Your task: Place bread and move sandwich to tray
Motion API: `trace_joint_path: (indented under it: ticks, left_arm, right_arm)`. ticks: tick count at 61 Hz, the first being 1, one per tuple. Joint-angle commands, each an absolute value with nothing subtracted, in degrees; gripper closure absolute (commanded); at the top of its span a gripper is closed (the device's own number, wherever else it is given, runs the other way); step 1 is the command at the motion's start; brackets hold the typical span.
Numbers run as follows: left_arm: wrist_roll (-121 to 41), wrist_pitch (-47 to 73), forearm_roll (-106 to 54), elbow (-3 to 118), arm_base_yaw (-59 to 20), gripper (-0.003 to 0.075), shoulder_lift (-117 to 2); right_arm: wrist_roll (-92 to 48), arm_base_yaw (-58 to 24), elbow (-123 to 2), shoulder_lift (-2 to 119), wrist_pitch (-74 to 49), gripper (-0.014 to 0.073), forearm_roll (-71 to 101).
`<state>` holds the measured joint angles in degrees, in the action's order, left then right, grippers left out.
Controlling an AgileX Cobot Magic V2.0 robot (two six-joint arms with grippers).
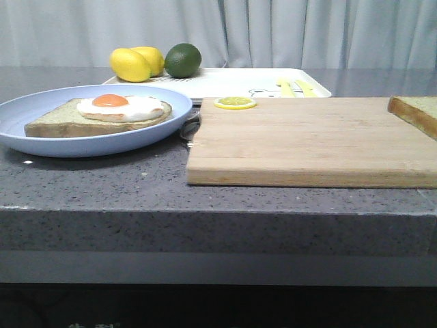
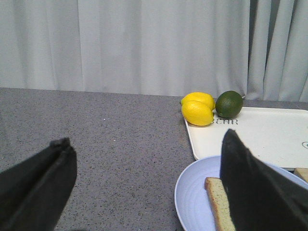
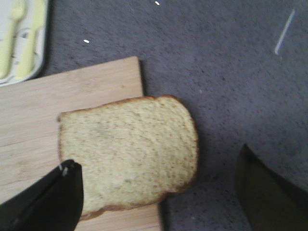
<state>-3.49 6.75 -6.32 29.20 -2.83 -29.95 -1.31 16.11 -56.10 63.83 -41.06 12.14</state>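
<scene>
The sandwich (image 1: 102, 115), bread with a fried egg on top, lies on the light-blue plate (image 1: 41, 140) at the left. The plain bread (image 1: 418, 111) lies on the right end of the wooden cutting board (image 1: 307, 140); in the right wrist view the bread (image 3: 127, 151) overhangs the board's edge. The white tray (image 1: 225, 83) with yellow cutlery (image 1: 293, 87) sits behind the board. My left gripper (image 2: 149, 173) is open above the counter, beside the plate (image 2: 192, 197). My right gripper (image 3: 161, 192) is open above the bread, its jaws on either side. Neither gripper shows in the front view.
Two lemons (image 1: 136, 63) and a lime (image 1: 182, 60) sit at the tray's far left corner. A lemon slice (image 1: 235, 102) lies on the board's far edge. A curtain hangs behind the grey counter (image 1: 102, 184).
</scene>
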Motion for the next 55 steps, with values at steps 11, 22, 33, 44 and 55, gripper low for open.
trace_joint_path:
  ticks: [11,22,33,44,55]
  left_arm:
    - [-3.2,1.8,-6.8,31.4,-3.3,0.0122,-30.5]
    - [-3.2,1.8,-6.8,31.4,-3.3,0.0122,-30.5]
    - [-3.2,1.8,-6.8,31.4,-3.3,0.0122,-30.5]
    - [-3.2,1.8,-6.8,31.4,-3.3,0.0122,-30.5]
    - [-3.2,1.8,-6.8,31.4,-3.3,0.0122,-30.5]
  right_arm:
    - [-1.8,24.5,-64.4,73.7,-44.4,-0.0048,14.9]
    - [-13.6,25.2,-69.3,82.4,-51.3,-0.0048,23.1]
    - [-19.9,25.2,-73.0,88.6,-56.7,-0.0048,28.7]
    - [-23.7,25.4,-73.5,91.7,-57.7,-0.0048,32.7]
    - [-25.7,25.4,-73.5,94.1,-58.5,-0.0048,36.1]
